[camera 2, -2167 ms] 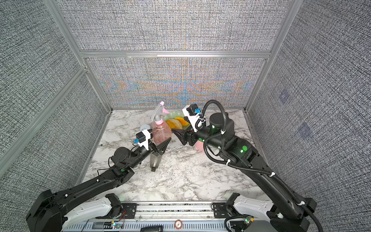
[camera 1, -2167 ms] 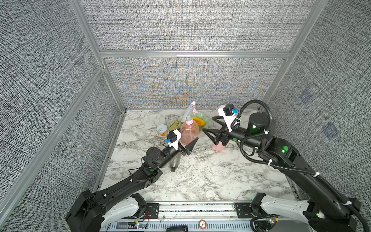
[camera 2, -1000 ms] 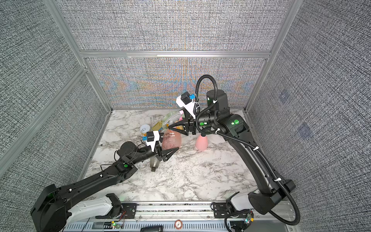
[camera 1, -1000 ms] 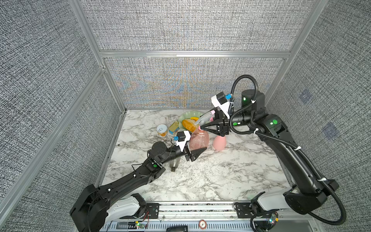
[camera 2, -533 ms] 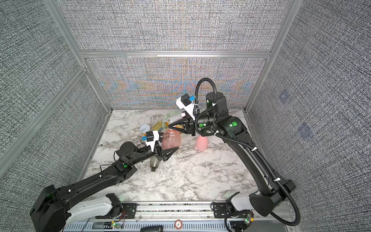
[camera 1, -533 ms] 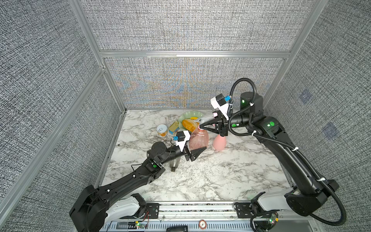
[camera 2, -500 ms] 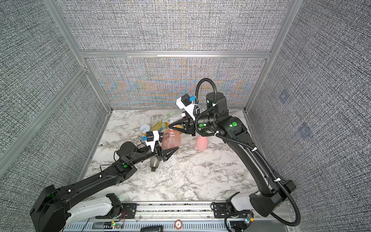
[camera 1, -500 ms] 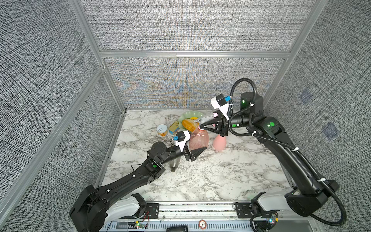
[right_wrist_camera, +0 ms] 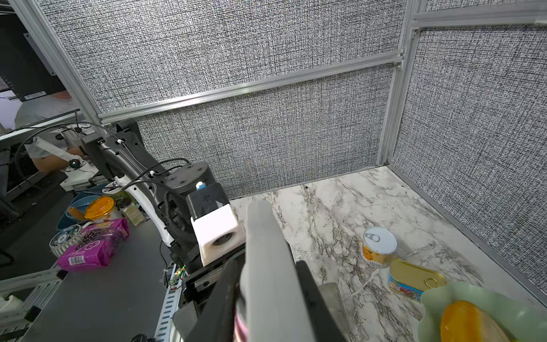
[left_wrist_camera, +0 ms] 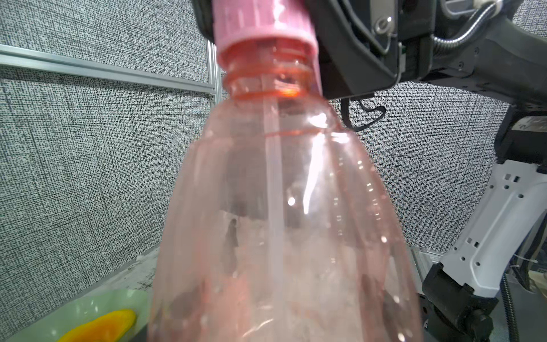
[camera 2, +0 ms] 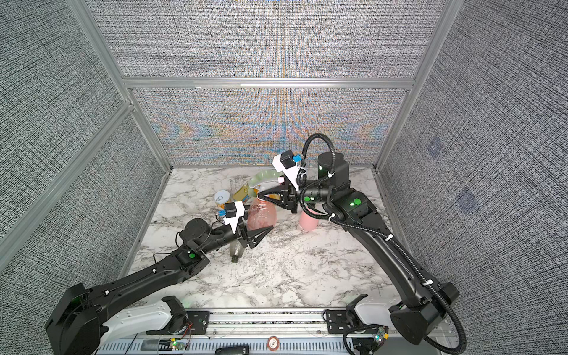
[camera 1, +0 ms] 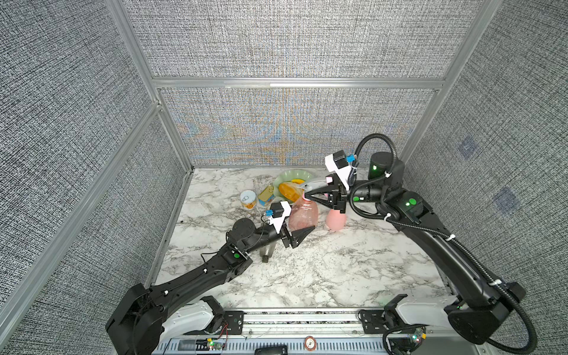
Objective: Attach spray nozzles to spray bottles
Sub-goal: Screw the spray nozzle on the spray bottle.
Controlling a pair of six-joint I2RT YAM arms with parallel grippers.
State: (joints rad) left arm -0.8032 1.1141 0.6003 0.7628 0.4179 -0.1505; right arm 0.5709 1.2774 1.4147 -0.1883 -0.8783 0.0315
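Left jaws clasp the clear pink bottle — right jaws pinch its grey-and-pink nozzle.

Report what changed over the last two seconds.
The right claw moved slightly across to the grey-and-pink nozzle and closed on it. The left claw shifted the clear pink bottle toward the right arm. Its grip, the cans and the plate are unchanged.

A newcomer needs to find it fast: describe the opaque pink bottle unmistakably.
On the marble table, find the green plate at the back. Under the right arm nearby stands the opaque pink bottle, beside the clear pink bottle; only it is solid pastel, not see-through.
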